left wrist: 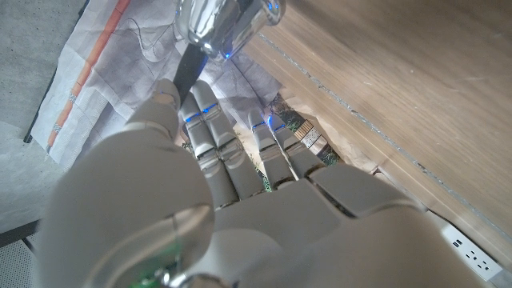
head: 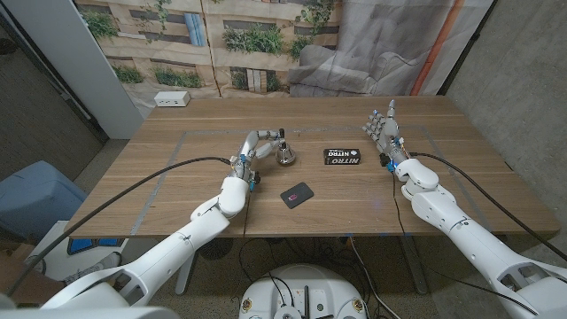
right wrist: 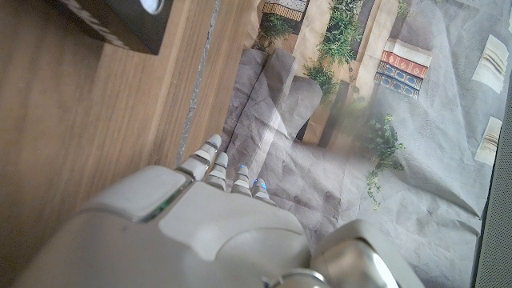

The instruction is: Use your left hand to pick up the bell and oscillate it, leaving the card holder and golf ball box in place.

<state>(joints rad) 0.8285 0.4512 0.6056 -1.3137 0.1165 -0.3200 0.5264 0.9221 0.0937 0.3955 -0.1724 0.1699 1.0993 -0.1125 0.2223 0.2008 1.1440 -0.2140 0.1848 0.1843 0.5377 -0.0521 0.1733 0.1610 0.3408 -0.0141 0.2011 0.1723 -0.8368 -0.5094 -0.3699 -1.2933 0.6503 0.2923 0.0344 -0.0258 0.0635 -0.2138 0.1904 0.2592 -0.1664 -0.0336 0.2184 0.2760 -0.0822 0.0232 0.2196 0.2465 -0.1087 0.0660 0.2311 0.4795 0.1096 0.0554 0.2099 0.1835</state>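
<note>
A silver bell point(head: 284, 155) with a black handle point(head: 282, 135) is held just above the wooden table point(head: 177, 168), near its middle. My left hand point(head: 257, 146) arches over to it from the left. In the left wrist view the black handle point(left wrist: 188, 68) runs between the thumb and the fingers point(left wrist: 210, 120), which pinch it below the shiny bell point(left wrist: 220, 20). The black golf ball box point(head: 344, 157) lies just right of the bell, and its corner shows as the box point(right wrist: 120, 20). The black card holder point(head: 297, 193) lies nearer the front edge. My right hand point(head: 383, 128) stands upright beyond the box, fingers apart, holding nothing.
A white power strip point(head: 172, 99) sits at the table's back left corner, also seen as the strip point(left wrist: 472, 248). Thin tape lines point(head: 204, 133) mark a rectangle on the tabletop. A printed backdrop point(head: 266, 35) hangs behind the table. A blue bin point(head: 35, 190) stands on the floor at the left.
</note>
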